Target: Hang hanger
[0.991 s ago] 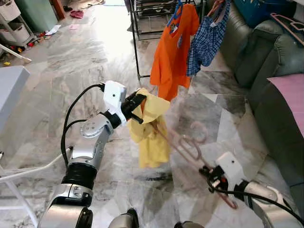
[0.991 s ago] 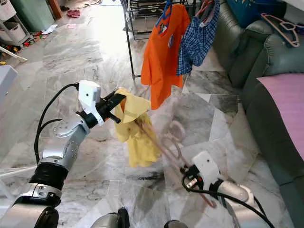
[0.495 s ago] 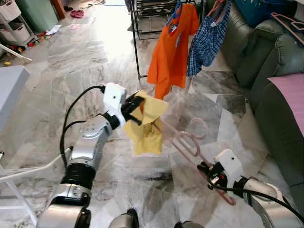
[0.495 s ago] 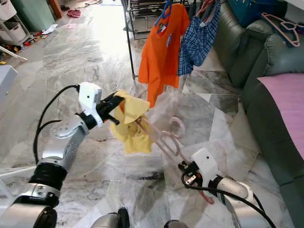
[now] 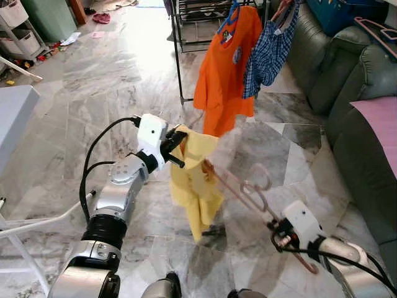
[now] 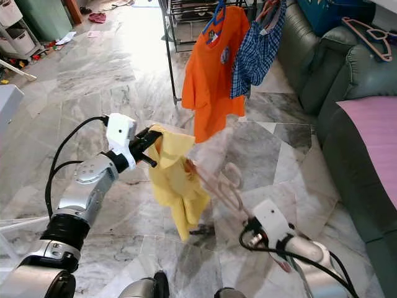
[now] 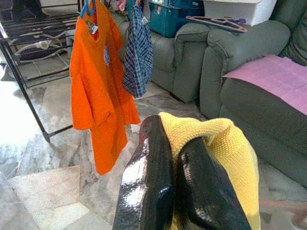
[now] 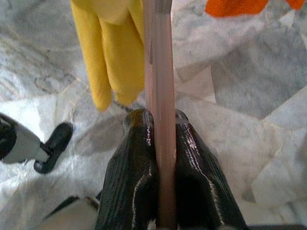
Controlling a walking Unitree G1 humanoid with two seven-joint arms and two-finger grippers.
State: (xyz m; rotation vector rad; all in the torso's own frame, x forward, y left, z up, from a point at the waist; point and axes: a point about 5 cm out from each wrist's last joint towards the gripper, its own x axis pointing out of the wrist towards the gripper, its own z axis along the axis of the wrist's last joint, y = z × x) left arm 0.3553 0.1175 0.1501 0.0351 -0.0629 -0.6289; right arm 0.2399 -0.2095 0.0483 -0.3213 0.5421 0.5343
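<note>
Left eye view: on a floor of grey-veined marble tiles, the left gripper has its two black fingers pinched together on the top edge of a yellow garment, which hangs limp above the floor. The right gripper is clamped on the shaft of a pink hanger, whose far end reaches into the yellow garment while its hook curls upward, blurred, between the two arms. Beyond them stands a black metal clothes rack, carrying an orange T-shirt on a blue hanger and, just beside it, a blue checked shirt. A dark green sofa runs along the robot's right side, with a pink cloth spread over its nearer seat and more pink hangers lying on its back. A teal bin sits behind the sofa arm. Toward the robot's left are a grey table edge, white shelving with scattered small items on the floor near it, and a white bar low in the corner.
</note>
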